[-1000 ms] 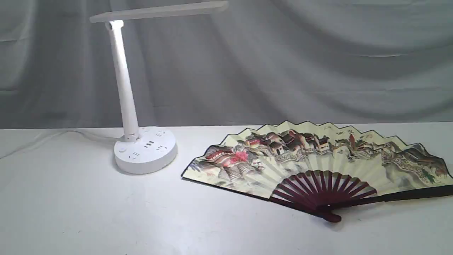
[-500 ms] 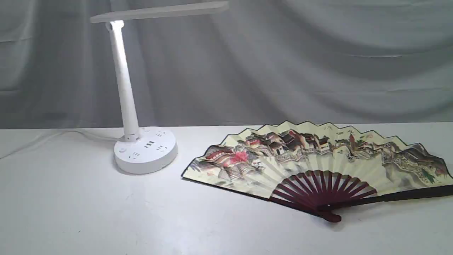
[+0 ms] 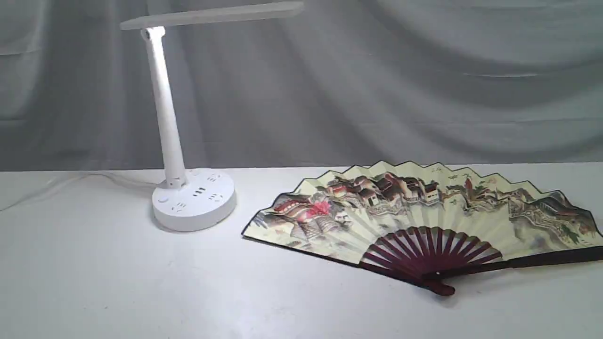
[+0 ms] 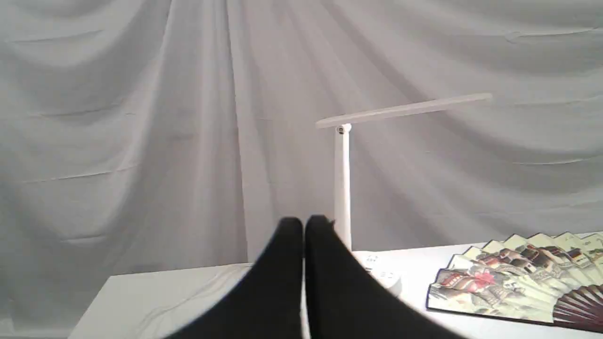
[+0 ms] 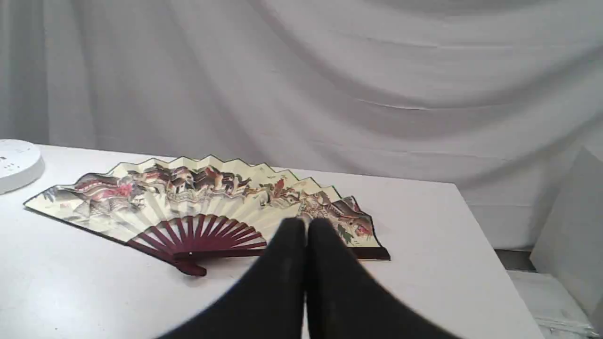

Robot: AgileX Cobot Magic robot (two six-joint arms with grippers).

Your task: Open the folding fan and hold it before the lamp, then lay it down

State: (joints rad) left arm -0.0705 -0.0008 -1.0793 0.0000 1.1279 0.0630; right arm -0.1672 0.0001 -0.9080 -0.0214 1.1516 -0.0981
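White plastic lamp stands at the left of the counter, its bar head reaching right. To its right, the fan lies flat, fully spread, painted side up. I'd judge it's laid down and the job is done. The left gripper and right gripper are both clenched on nothing, clear of the fan. Any brushed characters on the fan are too small to read.

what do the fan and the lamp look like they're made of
Folding fan: the leaf looks like matte paper, going by its crisp pleats and painted landscape, though thin fabric can't be ruled out. The ribs look like dark maroon stained wood with a slight sheen.
Lamp: probably moulded white plastic, smooth and semi-glossy, with socket holes in its round base.
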